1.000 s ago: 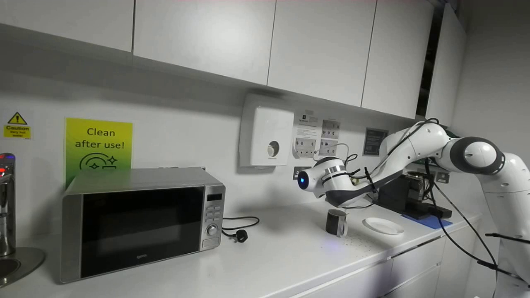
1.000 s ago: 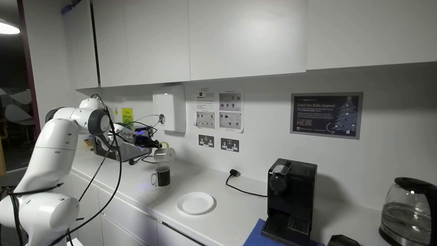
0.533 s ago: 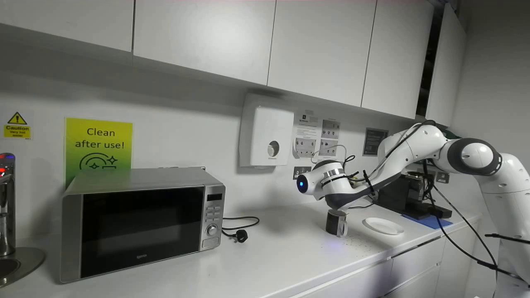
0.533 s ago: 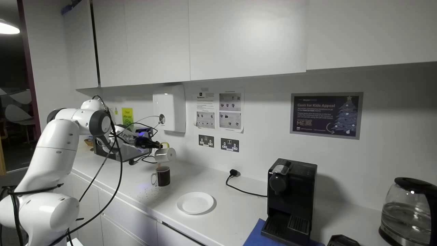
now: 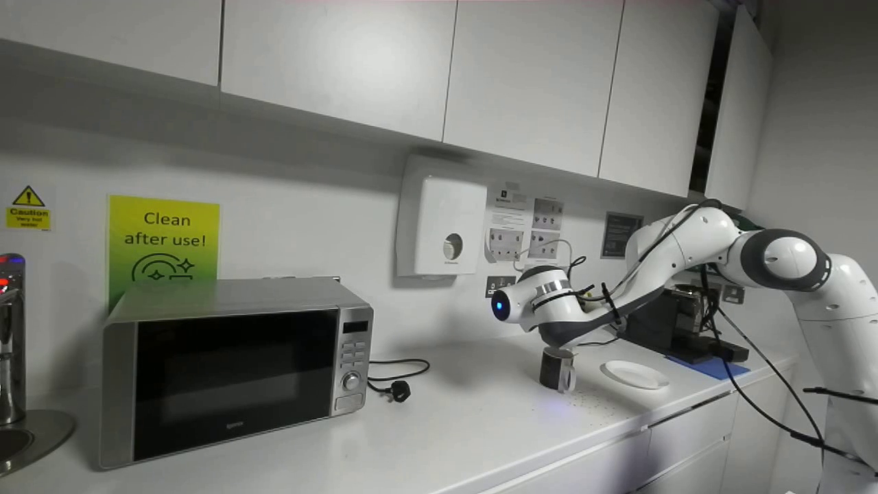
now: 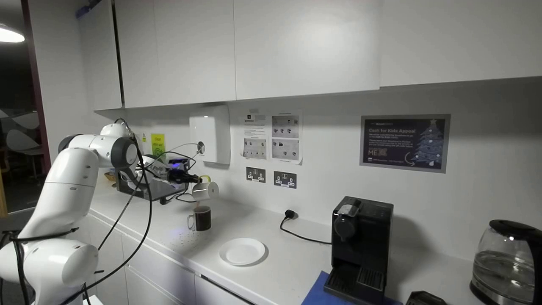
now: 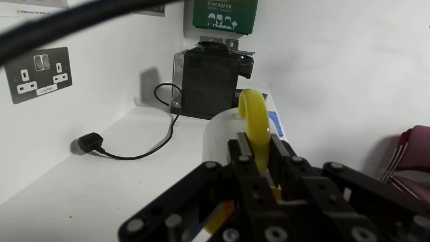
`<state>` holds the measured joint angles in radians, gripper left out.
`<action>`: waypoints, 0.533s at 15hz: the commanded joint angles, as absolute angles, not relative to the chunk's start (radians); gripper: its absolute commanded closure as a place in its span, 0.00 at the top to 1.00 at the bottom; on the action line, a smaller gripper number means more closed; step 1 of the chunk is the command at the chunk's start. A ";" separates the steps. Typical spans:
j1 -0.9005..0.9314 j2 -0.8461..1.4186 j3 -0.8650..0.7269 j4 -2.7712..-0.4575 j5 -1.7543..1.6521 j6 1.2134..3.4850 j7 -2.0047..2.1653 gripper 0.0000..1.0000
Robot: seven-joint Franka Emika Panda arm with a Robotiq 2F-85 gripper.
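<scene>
My gripper (image 7: 261,145) is shut on the yellow handle (image 7: 258,122) of a white mug (image 7: 217,137). In an exterior view the held white mug (image 6: 206,191) is tipped well over, its base facing right, above the counter. A dark mug (image 6: 203,219) with a light handle stands upright just below it; it also shows in an exterior view (image 5: 553,370). A thin brownish streak (image 6: 197,204) runs between the two mugs. Yellow and orange-brown patches (image 7: 220,217) show behind the fingers in the wrist view. The gripper is hidden behind the arm in an exterior view.
A white plate (image 6: 242,251) lies near the dark mug. Dark specks dot the counter (image 6: 169,228). A black coffee machine (image 6: 360,245), a glass jug (image 6: 504,271) and a microwave (image 5: 236,374) stand along it. A cable with a plug (image 7: 90,142) lies by the wall.
The arm has dropped slightly and the held mug has shifted a little to the right in an exterior view. The brownish streak below it has appeared since one second ago.
</scene>
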<state>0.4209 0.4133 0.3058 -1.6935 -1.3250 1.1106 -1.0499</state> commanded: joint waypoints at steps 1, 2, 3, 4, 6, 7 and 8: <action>0.429 0.418 0.301 -1.672 -1.374 1.059 -1.104 0.05; 0.429 0.418 0.301 -1.671 -1.376 1.059 -1.107 0.05; 0.429 0.419 0.301 -1.671 -1.378 1.060 -1.109 0.05; 0.429 0.420 0.301 -1.670 -1.379 1.060 -1.111 0.05; 0.429 0.421 0.300 -1.669 -1.384 1.062 -1.116 0.05; 0.429 0.422 0.300 -1.668 -1.388 1.062 -1.120 0.05; 0.429 0.423 0.300 -1.668 -1.391 1.063 -1.125 0.05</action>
<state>0.4208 0.4143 0.3058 -1.6935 -1.3411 1.1102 -1.0736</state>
